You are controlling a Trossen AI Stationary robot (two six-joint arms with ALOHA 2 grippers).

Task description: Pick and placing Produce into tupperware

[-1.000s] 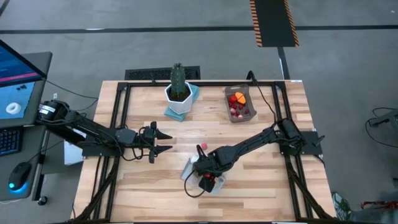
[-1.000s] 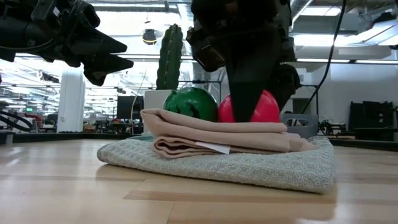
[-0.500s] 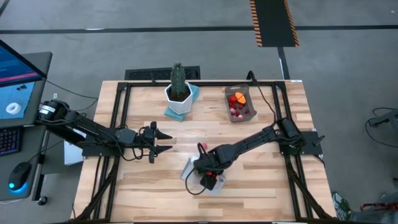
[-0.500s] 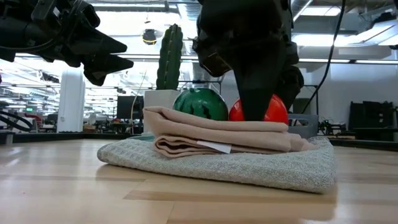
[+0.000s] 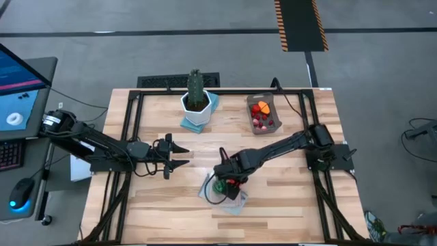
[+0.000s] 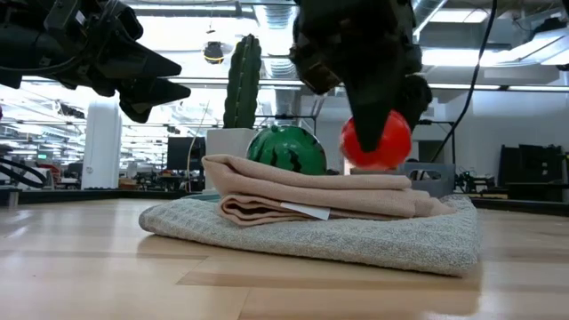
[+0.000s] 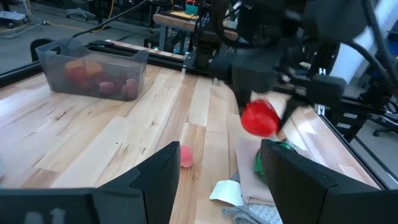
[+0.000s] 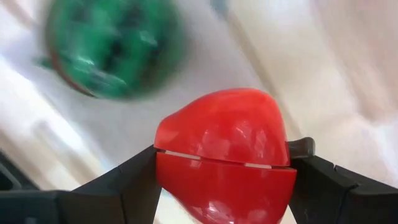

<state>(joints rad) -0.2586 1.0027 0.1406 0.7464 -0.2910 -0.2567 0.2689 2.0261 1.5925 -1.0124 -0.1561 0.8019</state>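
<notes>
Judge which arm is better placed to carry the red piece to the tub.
Right: the right gripper already clamps the red toy fruit, lifted off the folded cloth. The left gripper hovers open, empty.

Smooth grey concrete floor (image 5: 171, 51) surrounds the pale wooden plank tabletop (image 5: 273, 191). A yellow-and-black striped floor mat (image 5: 299, 24) lies beyond it; bright ceiling lights (image 6: 462, 55) glow overhead.

Overhead, table-level and two wrist views, all sharing the folded cloth (image 6: 311, 200).

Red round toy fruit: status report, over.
Right gripper shut on red round toy fruit, clear above folded beige cloth. Left gripper open, idle left of centre. Green striped ball on cloth. Translucent tub unobstructed.
</notes>
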